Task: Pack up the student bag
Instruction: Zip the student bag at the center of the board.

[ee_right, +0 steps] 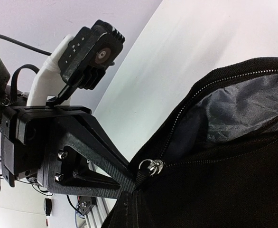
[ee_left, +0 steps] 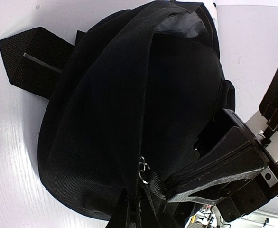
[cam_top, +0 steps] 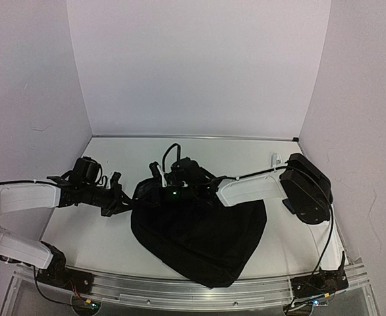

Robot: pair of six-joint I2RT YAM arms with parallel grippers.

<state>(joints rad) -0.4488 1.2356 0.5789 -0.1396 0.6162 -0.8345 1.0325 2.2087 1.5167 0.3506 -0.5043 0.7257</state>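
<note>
Operator, findings at this check, all places ref. the student bag.

1. Bag: It rested on the white table, approx. midway betw. the two arms. Its narrow end pointed toward the arm bases. Its broad end lay on the far side, where both grippers met.
2. Left gripper: You had it clenched on the bag's fabric edge, fingertips just beside the metal zipper pull. No gap showed betw. the fingers. In the overhead view that arm came in from the bag's left.
3. Right gripper: Also clenched on the bag. Its fingers were closed on the zipper pull's tab, on the opposite side from the left one. That arm reached across from the bag's right, w/ the white forearm passing over the bag's far-right corner.
4. Zipper: It was part open. The teeth parted away from the pull and grey lining showed inside the mouth. Nothing could be made out inside; the interior was in shadow.
5. Strap: One flat black webbing strap stuck out from under the bag and lay flat on the table, on the side away from the left gripper.
6. Lift: I couldn't tell whether the gripped edge was off the table or just pinched in place.
</note>
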